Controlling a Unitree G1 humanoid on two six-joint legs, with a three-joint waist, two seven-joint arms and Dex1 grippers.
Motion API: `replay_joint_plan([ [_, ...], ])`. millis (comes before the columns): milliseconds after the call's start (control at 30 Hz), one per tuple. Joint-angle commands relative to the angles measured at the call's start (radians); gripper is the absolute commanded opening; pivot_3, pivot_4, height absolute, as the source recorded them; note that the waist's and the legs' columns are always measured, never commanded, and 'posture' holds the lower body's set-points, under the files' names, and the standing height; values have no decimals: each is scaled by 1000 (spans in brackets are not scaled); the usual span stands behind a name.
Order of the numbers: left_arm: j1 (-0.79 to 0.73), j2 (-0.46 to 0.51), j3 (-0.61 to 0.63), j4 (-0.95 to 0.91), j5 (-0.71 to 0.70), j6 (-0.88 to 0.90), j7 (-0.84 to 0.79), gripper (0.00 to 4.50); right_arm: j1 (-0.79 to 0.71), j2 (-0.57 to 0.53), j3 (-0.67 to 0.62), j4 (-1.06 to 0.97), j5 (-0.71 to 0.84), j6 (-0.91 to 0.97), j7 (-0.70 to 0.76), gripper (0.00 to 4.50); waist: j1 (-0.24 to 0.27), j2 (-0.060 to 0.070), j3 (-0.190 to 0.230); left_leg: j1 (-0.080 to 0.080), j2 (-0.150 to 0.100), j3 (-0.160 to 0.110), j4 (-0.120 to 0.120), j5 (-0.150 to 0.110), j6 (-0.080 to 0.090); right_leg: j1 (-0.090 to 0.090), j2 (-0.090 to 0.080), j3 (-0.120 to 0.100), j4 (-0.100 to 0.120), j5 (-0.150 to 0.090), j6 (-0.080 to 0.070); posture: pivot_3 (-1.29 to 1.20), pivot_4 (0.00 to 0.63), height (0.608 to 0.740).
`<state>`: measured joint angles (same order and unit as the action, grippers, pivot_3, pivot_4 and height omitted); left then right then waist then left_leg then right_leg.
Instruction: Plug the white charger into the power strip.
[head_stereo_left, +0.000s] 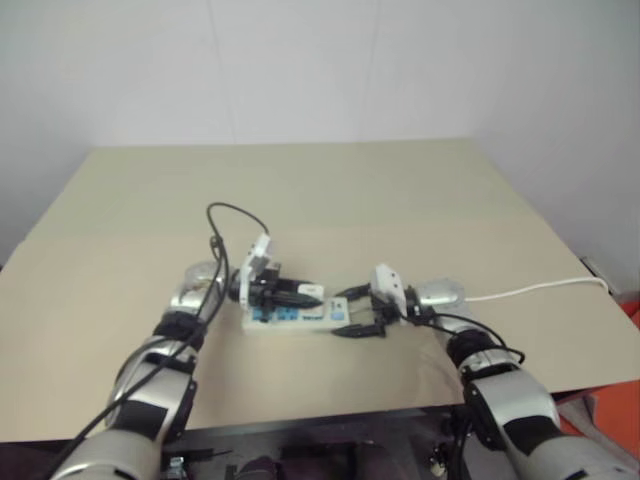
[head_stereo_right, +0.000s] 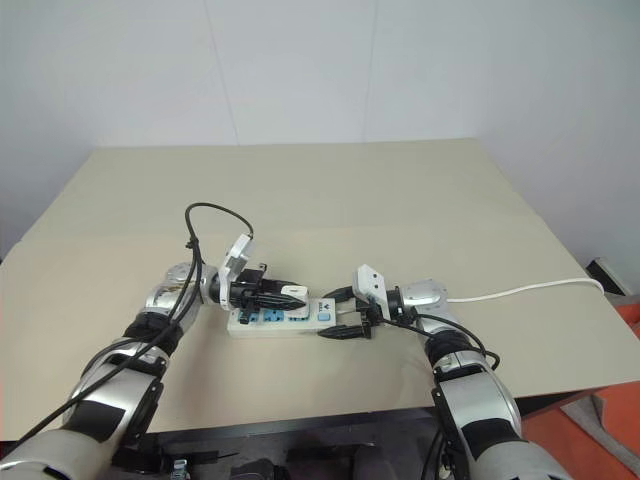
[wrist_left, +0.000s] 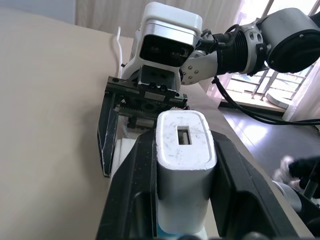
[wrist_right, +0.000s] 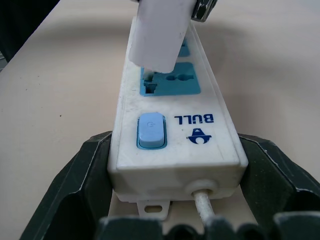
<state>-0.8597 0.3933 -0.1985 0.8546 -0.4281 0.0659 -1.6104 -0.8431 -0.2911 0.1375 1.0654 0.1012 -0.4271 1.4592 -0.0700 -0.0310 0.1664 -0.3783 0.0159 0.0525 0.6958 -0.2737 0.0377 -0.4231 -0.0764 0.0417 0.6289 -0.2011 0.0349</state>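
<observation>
The left gripper (wrist_left: 180, 200) is clamped on the white charger (wrist_left: 184, 165), its black fingers (wrist_left: 132, 195) pressing the two flat sides and holding it low over a blue socket of the power strip (wrist_right: 175, 135), which lies on the table (head_stereo_left: 300, 190). The right gripper (wrist_right: 175, 200) brackets the strip's cord end by the switch; whether its fingers actually squeeze it is unclear. The charger looks light, rigid and smooth, so a side grip suits it but may slip under pushing.
</observation>
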Motion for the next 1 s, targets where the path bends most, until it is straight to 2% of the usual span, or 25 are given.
replay_joint_plan([
  [33, 0, -2, 12, 8, 7, -15, -4, 1020, 36, 7, 30, 18, -47, -1, -1, 3420, 0, 0, 0, 0, 0, 0, 0, 0, 0, 0, 0, 0, 0, 0, 0, 0, 150, 740],
  [200, 5, 0, 6, 15, 24, -36, -4, 1020, 38, 5, 29, 16, -46, -1, -2, 3420, 0, 0, 0, 0, 0, 0, 0, 0, 0, 0, 0, 0, 0, 0, 0, 0, 150, 740],
  [367, 17, 0, -3, 37, 87, -141, -4, 1020, 39, 5, 27, 15, -45, -6, -5, 3420, 0, 0, 0, 1, 0, 0, 0, 0, 0, 0, 0, 0, -1, 0, 0, 0, 150, 740],
  [600, 63, 5, -1, 38, 85, -197, -4, 1020, 42, 8, 27, 14, -43, -10, -2, 3420, -1, 0, -1, 2, 1, 0, -1, 0, 0, 1, 0, 0, -1, 0, 0, 0, 150, 740],
  [1000, 82, -1, -14, 162, 226, -318, 49, 1020, 48, 6, 28, 9, -46, -14, -12, 3420, 1, 0, -15, 7, 1, 0, -2, 0, 0, 5, 0, 1, -1, -1, -1, 0, 150, 740],
])
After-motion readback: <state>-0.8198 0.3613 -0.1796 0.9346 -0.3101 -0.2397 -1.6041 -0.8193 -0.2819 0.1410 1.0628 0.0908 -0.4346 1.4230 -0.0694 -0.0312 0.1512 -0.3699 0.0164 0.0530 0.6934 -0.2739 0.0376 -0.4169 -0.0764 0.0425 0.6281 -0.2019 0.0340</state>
